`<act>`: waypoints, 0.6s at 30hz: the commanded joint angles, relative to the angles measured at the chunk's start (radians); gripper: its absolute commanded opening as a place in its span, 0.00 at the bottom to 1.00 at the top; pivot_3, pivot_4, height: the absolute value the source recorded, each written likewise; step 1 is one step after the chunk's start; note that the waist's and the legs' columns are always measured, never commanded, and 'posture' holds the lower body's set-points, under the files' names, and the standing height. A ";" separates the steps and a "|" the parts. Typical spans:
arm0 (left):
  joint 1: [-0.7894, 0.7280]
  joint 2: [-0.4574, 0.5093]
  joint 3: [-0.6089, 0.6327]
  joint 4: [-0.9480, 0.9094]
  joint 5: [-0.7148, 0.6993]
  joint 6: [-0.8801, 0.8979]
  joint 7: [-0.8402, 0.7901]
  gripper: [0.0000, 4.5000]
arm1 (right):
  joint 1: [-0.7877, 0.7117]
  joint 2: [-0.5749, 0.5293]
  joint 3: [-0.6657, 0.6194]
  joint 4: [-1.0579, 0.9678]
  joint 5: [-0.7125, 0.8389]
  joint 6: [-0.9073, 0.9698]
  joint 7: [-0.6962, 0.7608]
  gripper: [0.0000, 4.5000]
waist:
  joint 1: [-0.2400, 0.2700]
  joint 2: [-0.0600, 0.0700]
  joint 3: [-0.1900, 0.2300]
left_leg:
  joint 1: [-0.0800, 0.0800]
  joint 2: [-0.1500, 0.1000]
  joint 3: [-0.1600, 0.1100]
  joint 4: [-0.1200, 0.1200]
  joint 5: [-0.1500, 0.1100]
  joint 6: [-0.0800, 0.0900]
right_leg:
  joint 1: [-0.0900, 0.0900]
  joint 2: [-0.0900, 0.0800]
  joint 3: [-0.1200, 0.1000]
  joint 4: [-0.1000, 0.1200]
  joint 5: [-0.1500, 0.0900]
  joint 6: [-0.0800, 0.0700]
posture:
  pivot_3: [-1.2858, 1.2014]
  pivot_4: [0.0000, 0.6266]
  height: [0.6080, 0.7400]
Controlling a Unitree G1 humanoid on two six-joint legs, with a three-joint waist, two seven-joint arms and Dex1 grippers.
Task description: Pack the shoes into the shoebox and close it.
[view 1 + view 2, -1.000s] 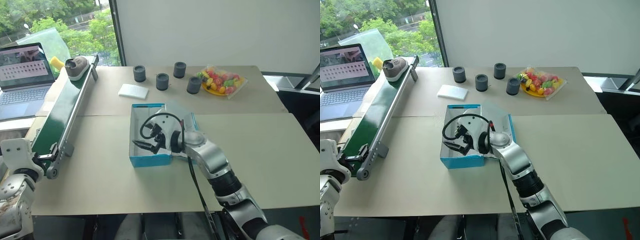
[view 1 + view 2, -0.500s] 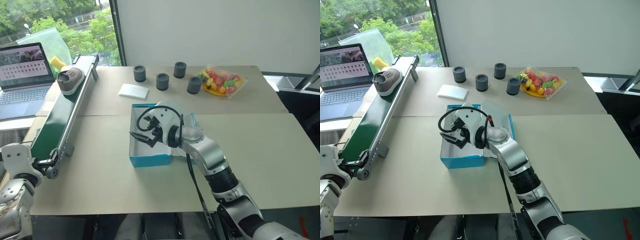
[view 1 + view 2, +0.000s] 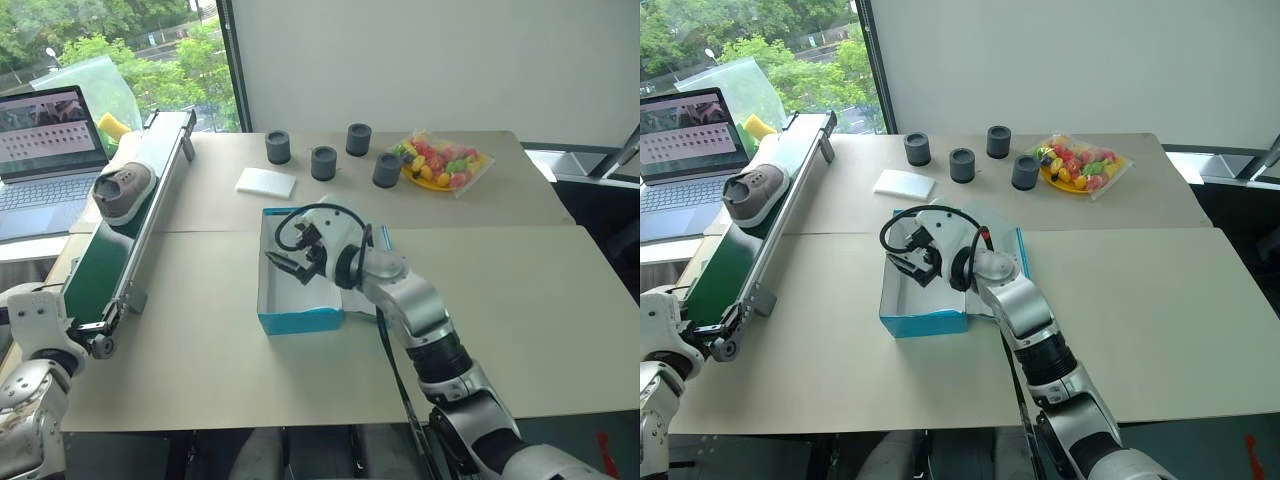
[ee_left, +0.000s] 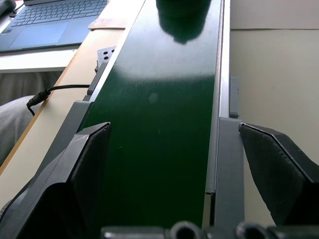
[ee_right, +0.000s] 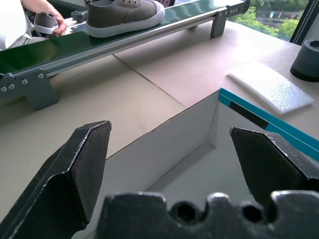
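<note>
Status: packing is not yet begun. The shoebox (image 3: 298, 290) sits open on the table (image 3: 520, 300) in front of me, its white interior empty in both the head and right wrist views, its lid folded back beneath my right forearm. One shoe (image 3: 118, 191) rides on the green conveyor belt (image 3: 110, 250) at my left; the second shoe is in a person's hand beyond the belt. Remaining steps, as I judge them: take each shoe off the belt, lay both in the box, close the lid.

Orientation: the shoe lies on its sole, long axis along the belt, toe toward the belt's far end. The box's long axis runs away from me.

Tools: my right gripper (image 3: 290, 262) hovers over the box with fingers spread wide, holding nothing. My left gripper (image 4: 174, 164) waits at the belt's near end, fingers apart on either side of the belt, empty
</note>
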 commanded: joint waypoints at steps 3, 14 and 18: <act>-0.016 0.031 0.029 -0.014 -0.009 0.003 -0.001 0.97 | -0.028 0.016 -0.011 -0.010 -0.004 -0.045 -0.010 1.00 | 0.000 0.000 0.000 | 0.000 0.000 0.000 0.000 0.000 0.000 | 0.000 0.000 0.000 0.000 0.000 0.000 | 0.52 0.24 0.93; -0.018 0.071 0.039 0.051 -0.008 0.019 -0.009 0.97 | -0.022 0.023 -0.022 -0.015 -0.003 -0.051 -0.026 1.00 | 0.000 0.000 0.000 | 0.000 0.000 0.000 0.000 0.000 0.000 | 0.000 0.000 0.000 0.000 0.000 0.000 | 0.52 0.24 0.93; -0.022 0.066 0.010 0.078 -0.007 0.015 -0.020 0.97 | -0.017 0.022 -0.030 -0.029 -0.001 -0.045 -0.033 1.00 | -0.001 0.000 0.000 | 0.000 0.000 0.000 0.000 0.000 0.000 | 0.000 0.000 0.000 0.000 0.000 0.000 | 0.52 0.24 0.93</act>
